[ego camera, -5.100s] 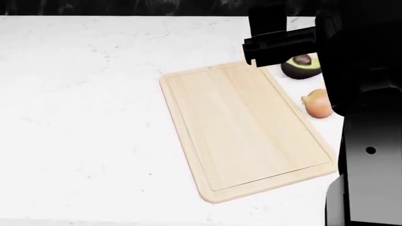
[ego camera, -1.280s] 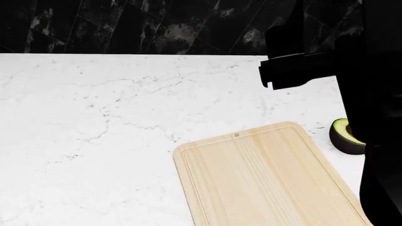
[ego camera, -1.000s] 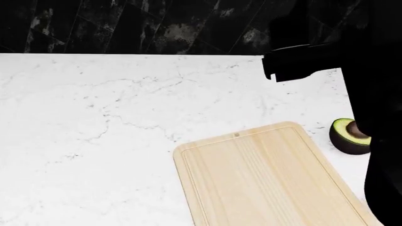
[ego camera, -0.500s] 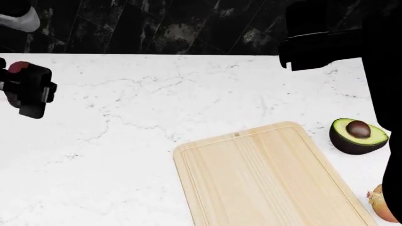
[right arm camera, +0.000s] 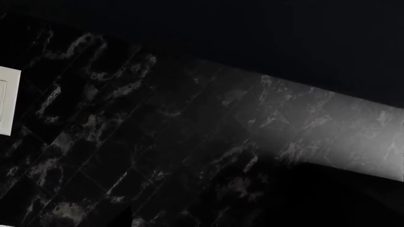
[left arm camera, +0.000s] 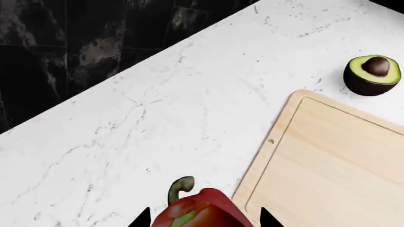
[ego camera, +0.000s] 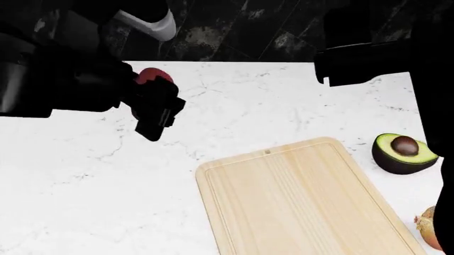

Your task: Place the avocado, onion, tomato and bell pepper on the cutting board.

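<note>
1. While clamped between the dark fingers of the left gripper (ego camera: 157,109), bell pepper (left arm camera: 200,211) held above the white marble counter (ego camera: 85,175), just off the cutting board's (ego camera: 298,196) far-left corner; curled green stem pointing away from the gripper in the left wrist view.
2. Seen from the head camera only as a red patch (ego camera: 151,76) behind the gripper body.
3. Cutting board bare, lying at an angle on the counter, pale wood with a groove along its edge.
4. Halved avocado (ego camera: 404,153) on the counter just beside the board's far-right corner, pit up, not touching it.
5. Onion (ego camera: 434,227) at the right edge, near the board's right side, partly cut off.
6. Right gripper (ego camera: 358,62) raised over the counter's back edge; cannot tell whether fingers apart or together.
7. Right wrist camera facing the black marbled wall tiles (right arm camera: 158,142).
</note>
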Controlling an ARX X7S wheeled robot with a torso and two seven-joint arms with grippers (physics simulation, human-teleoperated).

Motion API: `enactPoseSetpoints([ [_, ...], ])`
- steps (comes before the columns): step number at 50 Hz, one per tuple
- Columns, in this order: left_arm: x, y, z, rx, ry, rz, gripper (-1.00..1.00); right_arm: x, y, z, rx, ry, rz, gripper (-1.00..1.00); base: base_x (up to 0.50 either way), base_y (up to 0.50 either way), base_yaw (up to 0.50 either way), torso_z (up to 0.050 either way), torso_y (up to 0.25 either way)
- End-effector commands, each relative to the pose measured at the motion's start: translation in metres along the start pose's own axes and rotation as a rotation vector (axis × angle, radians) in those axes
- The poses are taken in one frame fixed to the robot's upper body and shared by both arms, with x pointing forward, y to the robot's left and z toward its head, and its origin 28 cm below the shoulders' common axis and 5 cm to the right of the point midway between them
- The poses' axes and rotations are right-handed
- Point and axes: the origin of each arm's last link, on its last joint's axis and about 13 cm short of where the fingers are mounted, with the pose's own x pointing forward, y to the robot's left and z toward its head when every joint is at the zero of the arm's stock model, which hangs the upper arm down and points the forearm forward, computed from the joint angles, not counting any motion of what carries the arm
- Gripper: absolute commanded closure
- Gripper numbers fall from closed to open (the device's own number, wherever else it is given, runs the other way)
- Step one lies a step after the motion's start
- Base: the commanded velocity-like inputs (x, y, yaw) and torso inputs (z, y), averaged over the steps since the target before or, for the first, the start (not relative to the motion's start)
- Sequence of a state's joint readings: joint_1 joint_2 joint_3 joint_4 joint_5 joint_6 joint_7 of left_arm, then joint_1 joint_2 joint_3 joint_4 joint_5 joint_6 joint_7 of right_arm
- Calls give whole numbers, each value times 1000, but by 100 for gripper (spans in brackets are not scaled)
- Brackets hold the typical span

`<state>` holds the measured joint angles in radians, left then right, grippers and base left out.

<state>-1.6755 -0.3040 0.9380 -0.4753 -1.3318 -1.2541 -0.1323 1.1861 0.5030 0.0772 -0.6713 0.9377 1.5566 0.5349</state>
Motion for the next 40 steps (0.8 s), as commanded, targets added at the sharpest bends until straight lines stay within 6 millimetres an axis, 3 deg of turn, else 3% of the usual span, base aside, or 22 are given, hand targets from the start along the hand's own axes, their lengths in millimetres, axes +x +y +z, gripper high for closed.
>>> enactPoseSetpoints([
  [1, 25, -33, 15, 68, 3, -169, 100, -1, 0, 1, 29, -12, 18, -100, 0, 0, 0, 0, 0],
  [19, 56, -56, 1, 35, 27, -286, 100, -2, -5, 5, 30, -26, 8, -100, 0, 0, 0, 0, 1],
  [40, 94, -61, -16, 23, 24, -311, 100, -5, -4, 1, 30, -16, 5, -100, 0, 0, 0, 0, 0],
])
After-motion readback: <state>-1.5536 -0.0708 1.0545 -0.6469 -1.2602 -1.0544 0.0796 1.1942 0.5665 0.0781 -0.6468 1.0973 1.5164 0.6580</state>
